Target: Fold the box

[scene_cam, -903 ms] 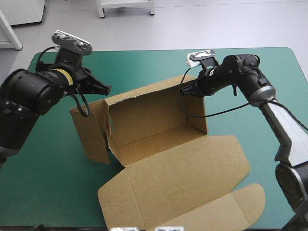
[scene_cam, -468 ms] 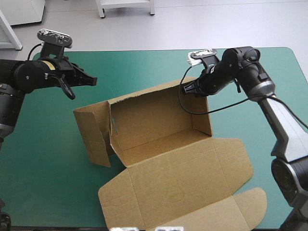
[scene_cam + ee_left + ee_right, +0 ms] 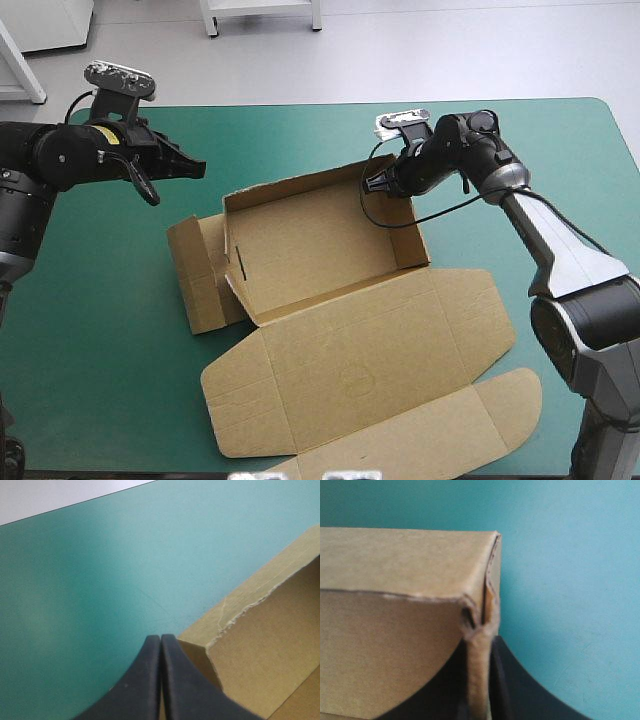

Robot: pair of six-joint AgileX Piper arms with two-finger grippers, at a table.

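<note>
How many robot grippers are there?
2. The left gripper hangs shut by the box's far left corner; the right gripper pinches its far right corner.

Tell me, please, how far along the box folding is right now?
Done: the box has its far wall and right wall raised. In hand: the right pincer is shut on the right wall's far corner. Left to do: the left flap lies splayed outward, untucked, the lid lies flat, and the left pincer, shut and empty, is off the box.
</note>
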